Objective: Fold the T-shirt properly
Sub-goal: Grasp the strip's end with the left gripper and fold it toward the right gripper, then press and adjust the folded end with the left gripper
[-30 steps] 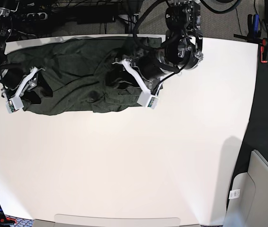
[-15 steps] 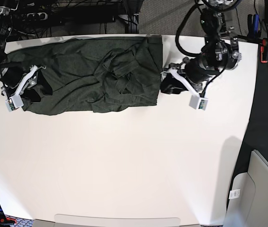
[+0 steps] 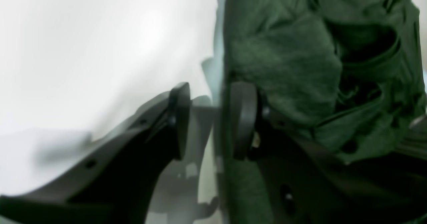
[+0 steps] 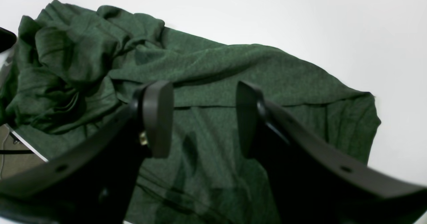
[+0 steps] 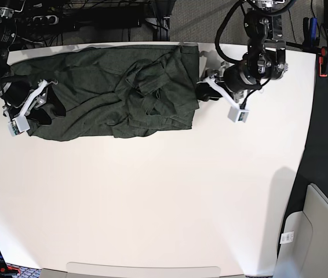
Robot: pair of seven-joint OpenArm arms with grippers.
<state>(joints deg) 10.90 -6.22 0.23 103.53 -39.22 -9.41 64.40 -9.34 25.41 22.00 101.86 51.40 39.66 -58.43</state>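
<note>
White table [image 5: 152,202], rumpled unprinted T-shirt [image 5: 106,98]

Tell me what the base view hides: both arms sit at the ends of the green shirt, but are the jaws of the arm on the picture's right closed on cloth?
Observer: No. The left wrist view shows the left gripper with jaws apart, straddling the edge of the T-shirt: one finger over the white table, the other over cloth.
Operator: And the other arm?
Observer: The right gripper is open too, nothing between its fingers; flat fabric lies beneath.
Operator: Any bunching near it?
Observer: The right wrist view puts the crumpled folds at the shirt's far end.
</note>
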